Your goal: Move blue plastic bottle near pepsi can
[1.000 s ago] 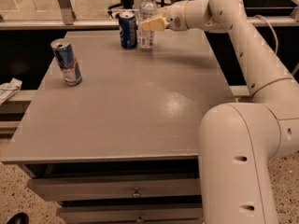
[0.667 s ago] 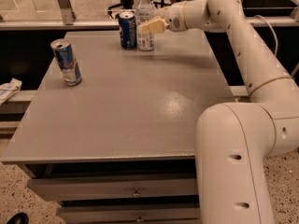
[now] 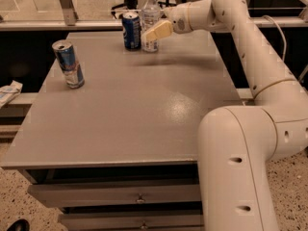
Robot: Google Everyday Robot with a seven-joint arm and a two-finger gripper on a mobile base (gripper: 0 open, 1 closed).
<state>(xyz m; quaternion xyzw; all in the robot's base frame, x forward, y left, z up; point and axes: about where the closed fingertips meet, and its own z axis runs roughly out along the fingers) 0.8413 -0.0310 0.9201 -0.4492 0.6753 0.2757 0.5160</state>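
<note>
The blue plastic bottle (image 3: 150,14), clear with a white cap, stands upright at the table's far edge. The pepsi can (image 3: 131,30), dark blue with a silver top, stands just left of it, almost touching. My gripper (image 3: 155,33) reaches in from the right at the bottle's lower half. Its cream near finger (image 3: 160,31) lies in front of the bottle and stands a little off it. The far finger is hidden behind the bottle. The gripper looks open around the bottle.
A lighter blue-and-silver can (image 3: 68,64) stands near the left edge of the grey table (image 3: 144,114). My arm's base (image 3: 240,167) rises at the table's front right. A railing runs behind the far edge. Drawers sit below the front.
The bottle was carried slightly left and now stands beside the pepsi can. The gripper's near finger has dropped lower against the bottle, away from it.
</note>
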